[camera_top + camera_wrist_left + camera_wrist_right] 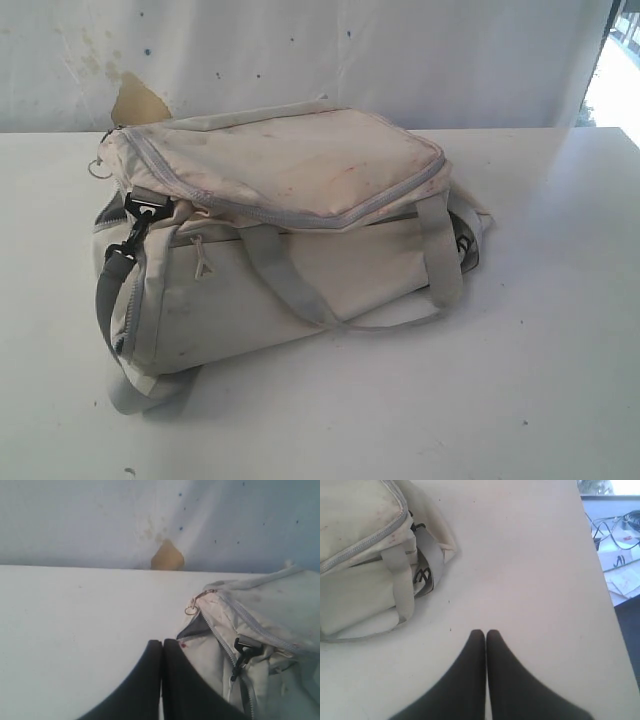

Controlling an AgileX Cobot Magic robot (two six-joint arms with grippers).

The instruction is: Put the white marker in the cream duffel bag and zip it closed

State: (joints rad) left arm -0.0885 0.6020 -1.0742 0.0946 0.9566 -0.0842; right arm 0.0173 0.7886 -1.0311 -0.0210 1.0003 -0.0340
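Table: cream duffel bag beside both closed jaws.

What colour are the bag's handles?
The handles are grey, on a cream bag; the exterior view shows them best.

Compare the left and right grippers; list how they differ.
The left gripper sits by the end of the bag with the ring pull and black clip; the right gripper sits by the opposite end, near a grey handle. The left gripper's tips look close beside the bag's fabric; the right gripper has bare table between it and the bag. Shared: both are black, shut and hold nothing.
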